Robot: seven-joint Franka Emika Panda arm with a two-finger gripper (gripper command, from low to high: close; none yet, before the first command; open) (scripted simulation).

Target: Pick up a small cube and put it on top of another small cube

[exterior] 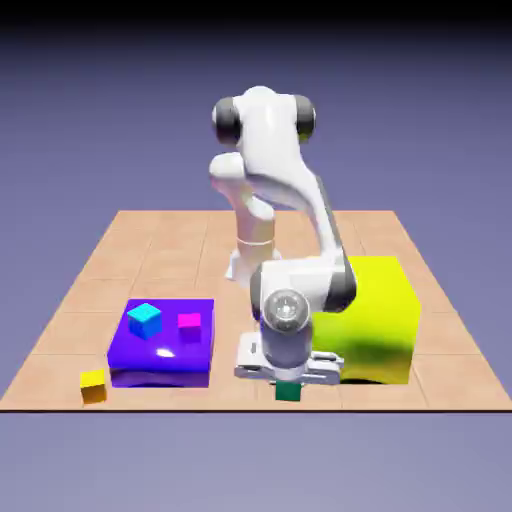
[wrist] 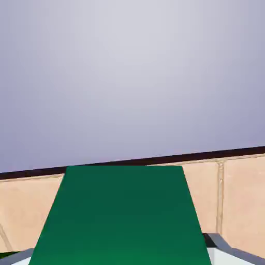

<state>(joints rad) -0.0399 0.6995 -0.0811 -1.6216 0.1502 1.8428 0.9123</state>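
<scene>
The small teal-green cube (exterior: pixel 288 392) is held in the air near the table's near edge, directly under my gripper (exterior: pixel 288 384), whose hand hides its upper part. In the hand view the cube (wrist: pixel 121 215) fills the space between my grey fingertips (wrist: pixel 227 248), which press its two sides: the gripper is shut on it. A cyan-blue small cube (exterior: pixel 145 319) and a magenta small cube (exterior: pixel 189 323) rest on top of the large blue-violet block (exterior: pixel 160 360) toward the exterior view's left. A small yellow cube (exterior: pixel 93 384) lies on the table beside that block.
A large glossy yellow-green block (exterior: pixel 375 320) stands just behind and to the exterior view's right of my hand. The table's near edge (exterior: pixel 250 408) runs right below the cube, and shows as a dark line (wrist: pixel 155 160) in the hand view.
</scene>
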